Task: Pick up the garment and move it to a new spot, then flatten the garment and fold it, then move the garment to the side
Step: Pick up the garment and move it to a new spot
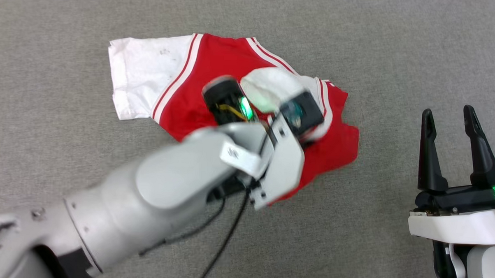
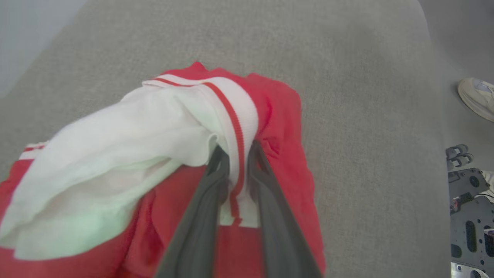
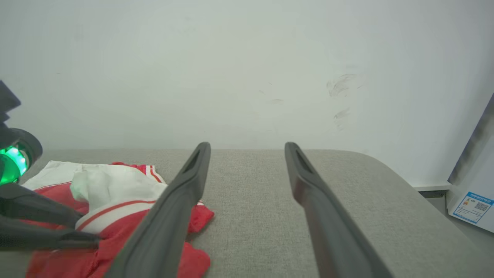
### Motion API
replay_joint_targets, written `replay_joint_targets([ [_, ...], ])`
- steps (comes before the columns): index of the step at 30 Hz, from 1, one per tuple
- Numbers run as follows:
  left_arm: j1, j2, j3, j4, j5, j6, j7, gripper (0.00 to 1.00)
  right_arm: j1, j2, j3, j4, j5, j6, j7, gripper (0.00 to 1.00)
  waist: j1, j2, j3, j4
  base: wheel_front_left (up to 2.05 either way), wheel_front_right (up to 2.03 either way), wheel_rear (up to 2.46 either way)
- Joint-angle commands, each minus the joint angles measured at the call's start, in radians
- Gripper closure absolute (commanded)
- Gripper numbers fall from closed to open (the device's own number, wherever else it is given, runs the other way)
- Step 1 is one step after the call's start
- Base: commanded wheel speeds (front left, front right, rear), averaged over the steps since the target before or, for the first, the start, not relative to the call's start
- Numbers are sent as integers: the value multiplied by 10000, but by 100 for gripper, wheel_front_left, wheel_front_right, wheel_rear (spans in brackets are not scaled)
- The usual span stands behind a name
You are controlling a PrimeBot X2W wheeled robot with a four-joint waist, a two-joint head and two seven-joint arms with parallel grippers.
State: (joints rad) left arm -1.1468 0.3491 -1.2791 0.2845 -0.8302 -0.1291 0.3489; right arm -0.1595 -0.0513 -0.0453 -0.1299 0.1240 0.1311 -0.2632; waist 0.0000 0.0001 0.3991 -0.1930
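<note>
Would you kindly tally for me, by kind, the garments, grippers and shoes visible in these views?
Garments: 1, the garment, red and white
Grippers: 2, the left gripper and the right gripper
Shoes: 1, a pale shoe
Total: 4

Crumpled garment (image 2: 281,116) lies on grey fabric worktop (image 2: 366,116), left hand (image 2: 238,150) pinching its red-striped white sleeve trim between both fingers; pale shoe (image 2: 476,98) at right edge.
</note>
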Motion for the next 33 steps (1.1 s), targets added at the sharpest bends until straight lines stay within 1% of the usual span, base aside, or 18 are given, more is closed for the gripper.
replay_joint_targets([
  [1, 591, -197, -18, -41, 287, -5, 306, 100, -130, 20, 4, 0, 59, -7, -24, 0, 0, -1, 139, -98, 0, 0, 0],
  [6, 1206, -341, -6, -91, 649, -5, 700, 100, -152, 20, -27, 46, 22, -7, -23, 0, 0, -1, 220, -105, 0, 0, 0],
  [9, 1387, -406, -14, 40, 725, -5, 435, 100, -123, 20, -87, 103, -43, -7, -24, 0, 0, -1, 137, -3, 0, 0, 0],
  [10, 1332, -437, -11, 136, 717, -3, 187, 19, -89, 22, -81, 124, -78, -7, -24, 0, 0, -1, 73, 53, 0, 0, 0],
  [11, 1228, -476, -7, 265, 700, -3, -127, 0, -46, 20, -93, 150, -123, -7, -24, 0, 0, -1, -10, 114, 0, 0, 0],
  [14, 1009, -640, 31, 638, 708, -3, -1222, 0, 123, 20, -86, 233, -223, -7, -23, 0, 0, -1, -330, 301, 0, 0, 0],
  [17, 1090, -792, 333, 1020, 733, 26, -2466, 0, 295, 18, -126, 296, -271, -7, -24, 0, 0, -1, -733, 531, 0, 0, 0],
  [20, 1352, -888, 703, 1189, 887, 401, -3626, 0, 480, 20, -152, 358, -354, -7, -23, 0, 0, -1, -1112, 772, 0, 0, 0],
  [23, 1670, -764, 1090, 1159, 1007, 957, -4633, 0, 684, 18, -185, 417, -441, -7, -24, 0, 0, -1, -1451, 1020, 0, 0, 0],
  [27, 2178, -357, 1583, 1046, 1208, 1878, -5629, 0, 887, 18, -185, 474, -478, -7, -24, 0, 0, -1, -1802, 1305, 0, 0, 0],
  [30, 2688, -10, 2122, 785, 1301, 2573, -6003, 0, 1030, 18, -184, 537, -491, -7, -23, 0, 0, -1, -2009, 1481, 0, 0, 0],
  [33, 3293, 373, 2734, 452, 1517, 3290, -6132, 0, 1178, 20, -199, 584, -499, -7, -24, 0, 0, -1, -2200, 1661, 0, 0, 0],
])
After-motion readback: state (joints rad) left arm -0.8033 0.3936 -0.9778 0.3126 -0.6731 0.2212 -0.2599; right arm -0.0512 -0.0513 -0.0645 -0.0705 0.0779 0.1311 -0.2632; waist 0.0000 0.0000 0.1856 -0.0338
